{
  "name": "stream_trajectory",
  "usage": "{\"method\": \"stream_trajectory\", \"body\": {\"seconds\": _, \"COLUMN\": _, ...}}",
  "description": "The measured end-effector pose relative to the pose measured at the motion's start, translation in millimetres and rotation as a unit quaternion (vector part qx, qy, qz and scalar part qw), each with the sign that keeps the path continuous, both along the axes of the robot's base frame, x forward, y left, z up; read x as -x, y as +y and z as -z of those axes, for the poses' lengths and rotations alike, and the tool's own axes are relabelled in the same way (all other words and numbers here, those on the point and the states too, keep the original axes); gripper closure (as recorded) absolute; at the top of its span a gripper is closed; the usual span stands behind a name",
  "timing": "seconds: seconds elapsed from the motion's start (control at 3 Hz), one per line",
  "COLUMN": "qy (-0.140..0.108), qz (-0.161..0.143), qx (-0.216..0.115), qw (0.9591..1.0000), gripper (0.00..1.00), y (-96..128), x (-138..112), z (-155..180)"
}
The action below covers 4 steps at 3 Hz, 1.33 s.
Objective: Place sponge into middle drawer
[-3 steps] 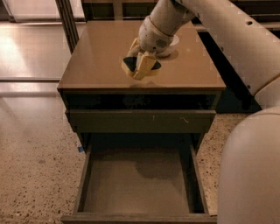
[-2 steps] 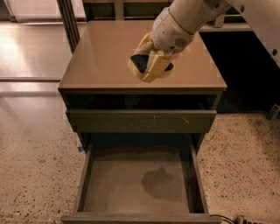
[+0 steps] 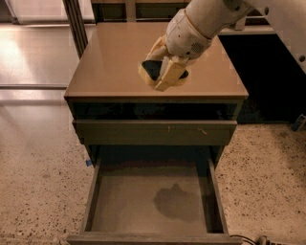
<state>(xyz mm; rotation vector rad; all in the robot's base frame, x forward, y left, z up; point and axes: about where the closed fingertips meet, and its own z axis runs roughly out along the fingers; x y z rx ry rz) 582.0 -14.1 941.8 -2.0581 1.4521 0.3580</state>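
My gripper hangs above the front part of the cabinet top, held up off it. It is shut on the sponge, whose dark green top and yellow edge show between the cream fingers. The middle drawer is pulled out wide open below, near the bottom of the view. Its grey-brown floor holds nothing and carries a dark shadow of the arm at centre right. The gripper is above and behind the open drawer.
A shut drawer with a plain olive front sits between the cabinet top and the open drawer. Speckled floor lies on both sides. A dark metal post stands at the back left. My white arm fills the upper right.
The gripper has carried the sponge up and forward from the cabinet top toward its front edge. The arm's shadow now falls on the open drawer's floor.
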Motion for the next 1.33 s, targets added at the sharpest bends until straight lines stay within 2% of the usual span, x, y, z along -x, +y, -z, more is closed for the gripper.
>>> {"method": "stream_trajectory", "body": {"seconds": 0.33, "qy": -0.008, "qz": -0.012, "qx": -0.021, "qw": 0.9997, "gripper": 1.00, "y": 4.3, "x": 28.0, "z": -14.0}}
{"method": "stream_trajectory", "body": {"seconds": 0.67, "qy": 0.006, "qz": -0.037, "qx": -0.074, "qw": 0.9966, "gripper": 1.00, "y": 13.6, "x": 87.4, "z": -0.3}}
{"method": "stream_trajectory", "body": {"seconds": 1.0, "qy": 0.045, "qz": -0.034, "qx": -0.093, "qw": 0.9940, "gripper": 1.00, "y": 4.8, "x": 135.8, "z": 45.1}}
{"method": "stream_trajectory", "body": {"seconds": 1.33, "qy": 0.122, "qz": -0.003, "qx": -0.087, "qw": 0.9887, "gripper": 1.00, "y": -6.2, "x": 177.3, "z": 147.5}}
